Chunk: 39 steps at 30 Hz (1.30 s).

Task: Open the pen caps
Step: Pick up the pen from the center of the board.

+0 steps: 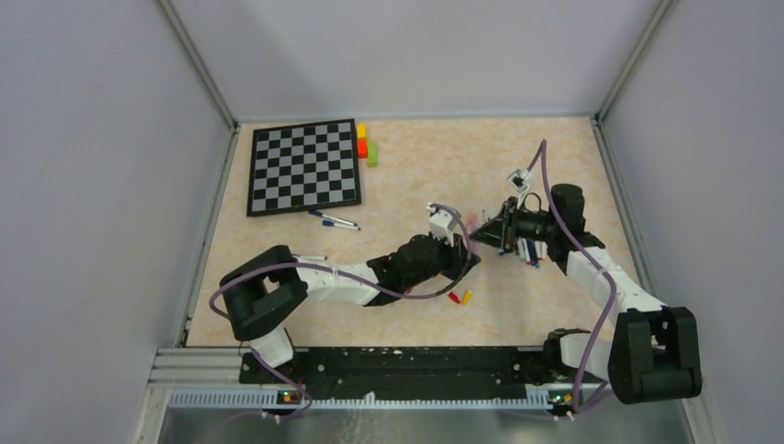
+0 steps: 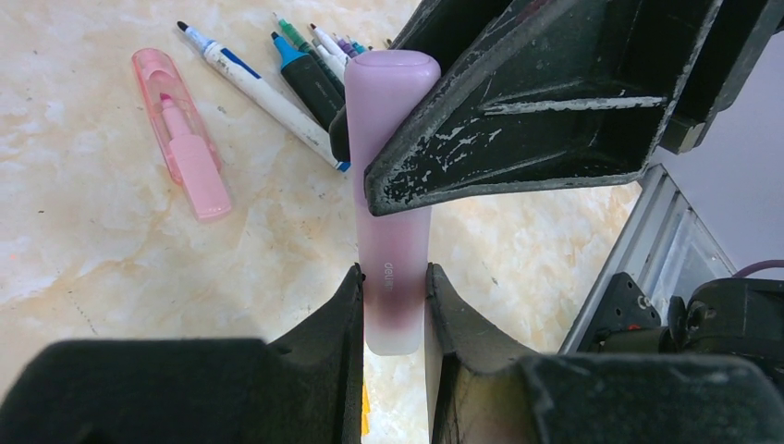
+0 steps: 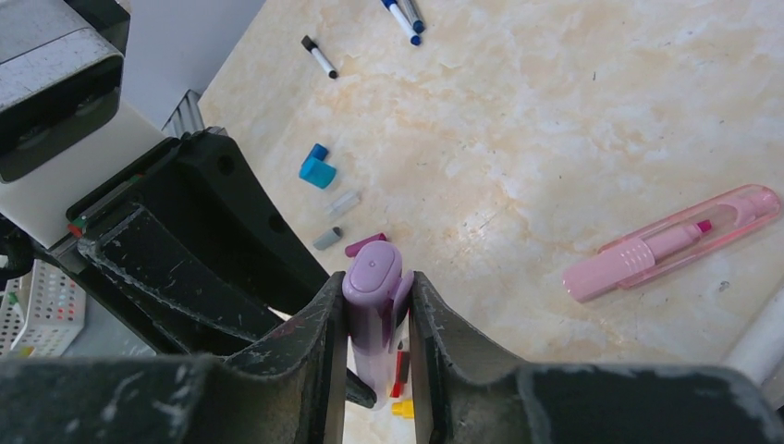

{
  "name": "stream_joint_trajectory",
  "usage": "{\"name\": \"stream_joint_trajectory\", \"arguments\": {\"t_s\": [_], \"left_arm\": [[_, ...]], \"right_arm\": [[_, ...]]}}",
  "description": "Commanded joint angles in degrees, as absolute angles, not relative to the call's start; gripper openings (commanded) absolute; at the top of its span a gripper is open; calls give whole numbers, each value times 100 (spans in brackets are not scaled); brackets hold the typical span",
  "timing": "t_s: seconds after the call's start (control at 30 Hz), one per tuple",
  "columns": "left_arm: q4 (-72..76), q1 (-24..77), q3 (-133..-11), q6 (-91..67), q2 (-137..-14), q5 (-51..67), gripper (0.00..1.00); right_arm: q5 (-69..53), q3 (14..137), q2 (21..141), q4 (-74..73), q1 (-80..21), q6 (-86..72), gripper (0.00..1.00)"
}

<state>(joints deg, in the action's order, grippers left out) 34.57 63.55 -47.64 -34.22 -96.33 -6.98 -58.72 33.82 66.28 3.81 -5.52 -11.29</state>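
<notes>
A lilac pen (image 2: 393, 185) is held in the air between both arms. My left gripper (image 2: 395, 287) is shut on the frosted lower barrel. My right gripper (image 3: 374, 291) is shut on the pen's lilac cap (image 3: 372, 277), with one finger against the clip. In the top view the left gripper (image 1: 465, 242) and right gripper (image 1: 481, 233) meet tip to tip above the table's middle. Loose pen caps lie on the table: blue (image 3: 317, 170), grey (image 3: 326, 239), magenta (image 3: 365, 244), and red (image 1: 454, 297) and yellow (image 1: 466, 297) below the grippers.
A pink highlighter (image 2: 182, 129) in its clear cap lies flat nearby. A bundle of uncapped pens (image 2: 296, 65) lies beyond the held pen. A chessboard (image 1: 303, 166) with coloured blocks (image 1: 363, 143) sits at the back left, with two pens (image 1: 333, 220) in front of it.
</notes>
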Motion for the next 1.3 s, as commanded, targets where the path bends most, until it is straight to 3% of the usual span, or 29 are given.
{"name": "stream_joint_trajectory", "arguments": {"t_s": [0.0, 0.13, 0.37, 0.5, 0.67, 0.83, 1.03, 1.27], "left_arm": [[3434, 6381, -4981, -3283, -9694, -759, 8], [3461, 6381, -4900, -3161, -9576, -795, 20], [4562, 6362, -3833, -2728, -8840, -791, 71], [5430, 6235, -3055, -2374, -8278, -216, 98], [5671, 5820, -2704, -2572, -7880, 1314, 99], [6375, 5650, -2753, -2978, -8336, 2381, 98], [7025, 5651, -3407, -3453, -9399, 3159, 84], [7297, 5651, -3791, -3691, -9909, 3175, 73]], "right_arm": [[-6205, 3703, 6749, 626, -624, -1322, 2], [-6370, 3759, 6798, 560, -623, -1257, 0], [-6773, 3797, 6739, 485, -623, -949, 0], [-7279, 3788, 6711, 466, -617, -631, 0], [-8014, 3750, 6666, 480, -624, -229, 0], [-8625, 3663, 6604, 597, -619, -38, 0], [-8919, 3664, 6621, 521, -638, 188, 0], [-8947, 3683, 6640, 407, -674, 255, 0]]}}
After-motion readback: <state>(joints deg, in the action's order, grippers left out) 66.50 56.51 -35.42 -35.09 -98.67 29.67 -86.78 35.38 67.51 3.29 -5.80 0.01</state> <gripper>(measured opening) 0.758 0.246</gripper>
